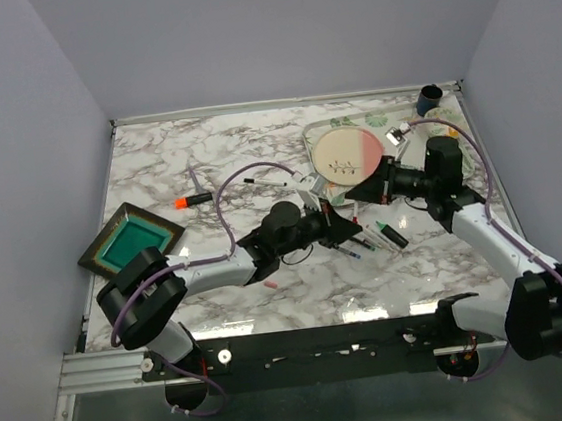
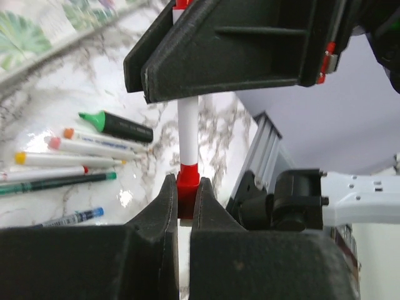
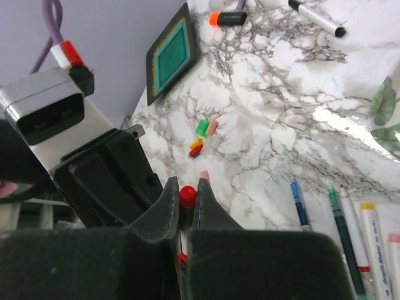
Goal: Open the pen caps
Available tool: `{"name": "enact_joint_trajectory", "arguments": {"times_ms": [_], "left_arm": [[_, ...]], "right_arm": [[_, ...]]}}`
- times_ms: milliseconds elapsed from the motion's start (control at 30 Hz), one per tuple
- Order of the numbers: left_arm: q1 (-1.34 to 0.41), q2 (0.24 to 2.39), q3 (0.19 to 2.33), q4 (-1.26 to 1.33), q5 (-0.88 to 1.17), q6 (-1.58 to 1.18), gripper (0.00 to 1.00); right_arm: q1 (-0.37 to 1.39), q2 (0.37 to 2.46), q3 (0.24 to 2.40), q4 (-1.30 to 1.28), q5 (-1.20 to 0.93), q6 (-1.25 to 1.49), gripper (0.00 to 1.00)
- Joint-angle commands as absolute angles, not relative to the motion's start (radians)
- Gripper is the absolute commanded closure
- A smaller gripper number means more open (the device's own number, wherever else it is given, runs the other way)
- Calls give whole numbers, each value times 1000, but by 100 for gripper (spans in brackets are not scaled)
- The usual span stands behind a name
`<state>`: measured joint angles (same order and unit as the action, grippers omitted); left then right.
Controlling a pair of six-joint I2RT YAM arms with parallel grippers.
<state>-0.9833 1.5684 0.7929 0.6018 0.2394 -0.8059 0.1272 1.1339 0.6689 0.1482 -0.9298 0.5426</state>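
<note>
While the left tool pinches a red cap, pen lettering blurs unreadably.

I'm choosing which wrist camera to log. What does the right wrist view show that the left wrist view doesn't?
Only the right wrist view: a heap of loose caps, the teal-centred tray and an orange-capped highlighter. Only the left wrist view: the left gripper shut on the red cap, plus a green highlighter. Both: the white pen held by the right gripper, and slim pens lying on the marble table.
</note>
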Motion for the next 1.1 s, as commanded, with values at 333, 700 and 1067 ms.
{"name": "enact_joint_trajectory", "arguments": {"times_ms": [333, 700, 1067], "left_arm": [[-1031, 1307, 419, 551, 215, -848, 100], [-1031, 1381, 451, 512, 313, -824, 100], [-1034, 1376, 442, 448, 405, -804, 100]], "right_arm": [[95, 1309, 1011, 152, -491, 554, 99], [58, 1246, 911, 255, -410, 617, 100], [5, 1284, 922, 282, -428, 696, 100]]}}
